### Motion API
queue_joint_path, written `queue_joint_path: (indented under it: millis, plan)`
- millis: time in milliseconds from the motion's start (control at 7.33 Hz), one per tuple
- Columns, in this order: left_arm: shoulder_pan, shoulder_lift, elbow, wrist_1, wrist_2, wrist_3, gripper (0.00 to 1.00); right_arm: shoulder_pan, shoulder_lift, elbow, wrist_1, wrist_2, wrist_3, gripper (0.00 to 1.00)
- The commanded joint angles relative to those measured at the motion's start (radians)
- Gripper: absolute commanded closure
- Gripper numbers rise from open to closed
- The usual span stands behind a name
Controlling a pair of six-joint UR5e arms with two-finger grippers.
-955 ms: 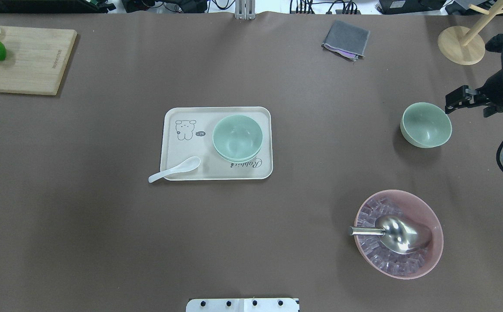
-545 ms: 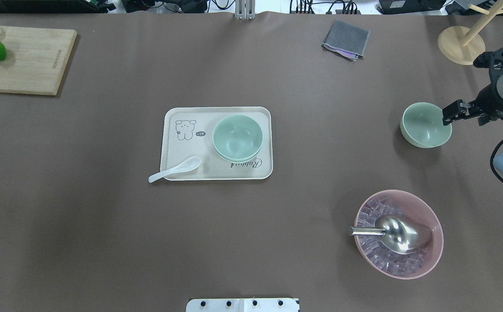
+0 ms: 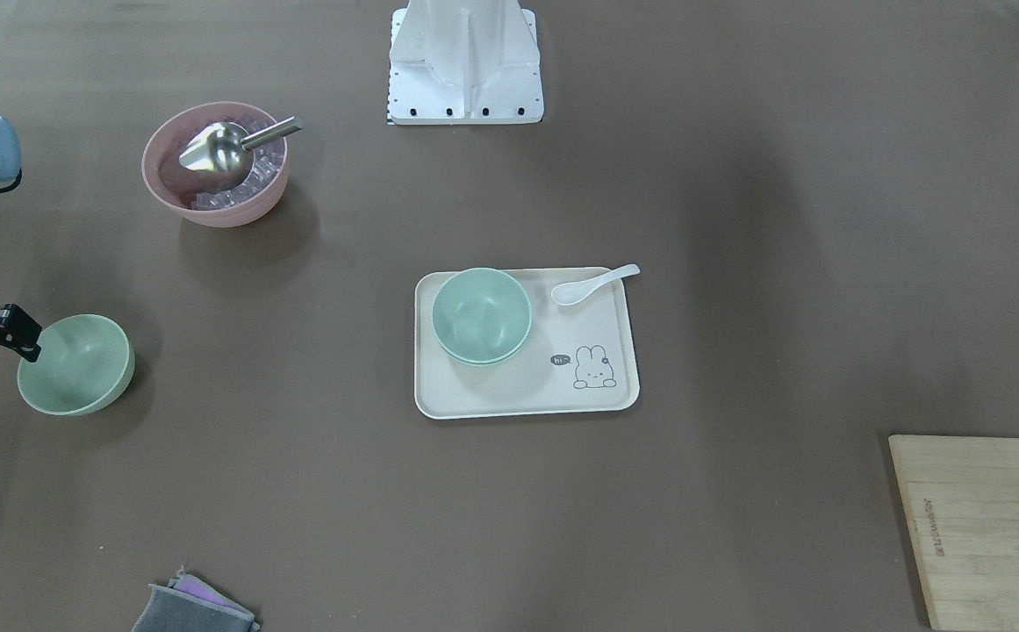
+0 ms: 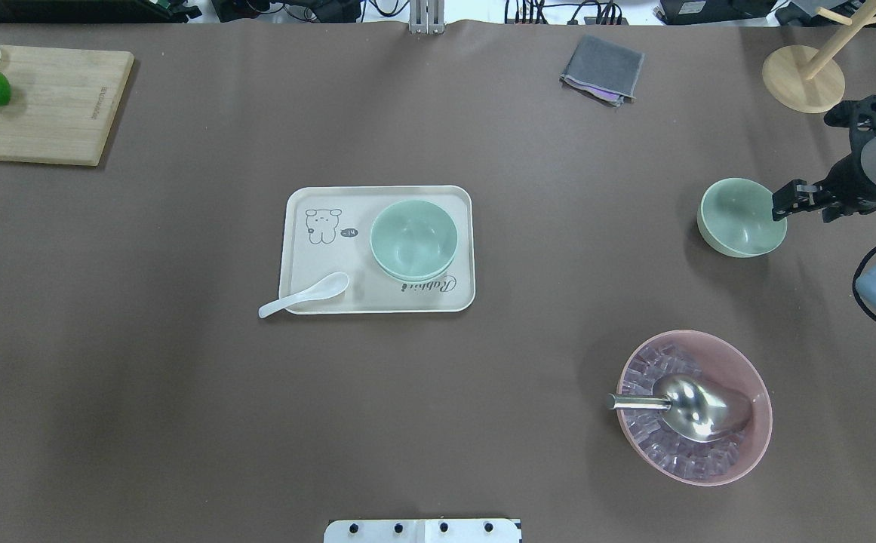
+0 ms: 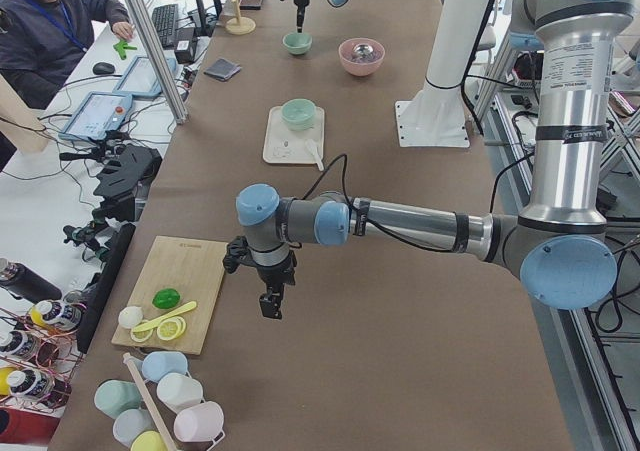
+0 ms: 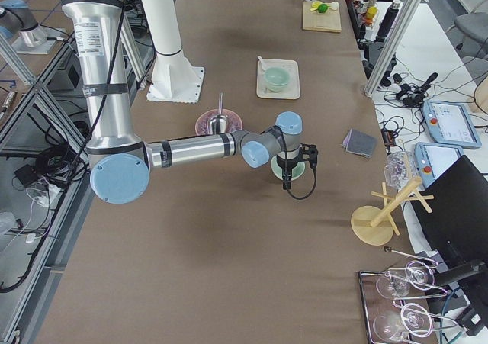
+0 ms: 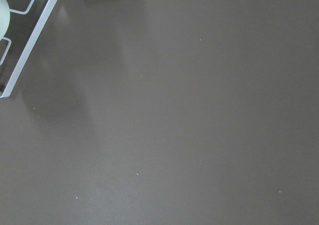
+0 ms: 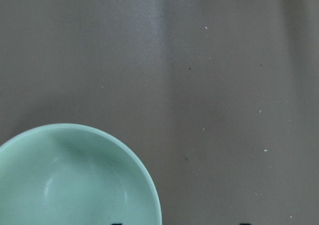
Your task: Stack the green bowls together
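Two green bowls (image 4: 413,240) sit nested on the beige tray (image 4: 309,260) in mid-table; the stack also shows in the front-facing view (image 3: 481,314). A third green bowl (image 4: 739,219) stands alone on the table at the right. My right gripper (image 4: 785,202) hangs open at that bowl's right rim. In the right wrist view the bowl (image 8: 75,180) fills the lower left, one dark fingertip over its inside and the other outside the rim. My left gripper (image 5: 270,306) shows only in the exterior left view, over bare table beside the cutting board; it is open.
A pink bowl (image 4: 739,452) with ice and a metal scoop stands near the front right. A white spoon (image 4: 303,296) lies over the tray's corner. A cutting board (image 4: 53,113), grey cloth (image 4: 603,69) and wooden stand (image 4: 803,75) line the far edge.
The right gripper came in from the bowl's right side and now hangs over its right rim. The bowls have not moved.
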Motion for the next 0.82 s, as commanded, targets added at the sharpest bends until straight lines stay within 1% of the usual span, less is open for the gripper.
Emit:
queue_joint_path:
  millis: [0, 136, 273, 682]
  plan:
    - [0.004, 0.007, 0.006, -0.01, 0.0, -0.001, 0.01, -0.002, 0.001, -0.008, 0.003, 0.0, 0.021, 0.42]
    - [0.004, 0.005, 0.003, -0.01, 0.0, -0.003, 0.01, -0.002, 0.003, -0.008, 0.003, 0.001, 0.023, 0.54]
    - [0.005, 0.005, 0.006, -0.01, 0.0, -0.003, 0.01, -0.002, 0.012, -0.008, 0.003, 0.001, 0.037, 0.64]
    - [0.004, 0.005, 0.006, -0.01, 0.0, -0.004, 0.01, -0.019, 0.029, -0.009, 0.003, -0.003, 0.077, 0.69]
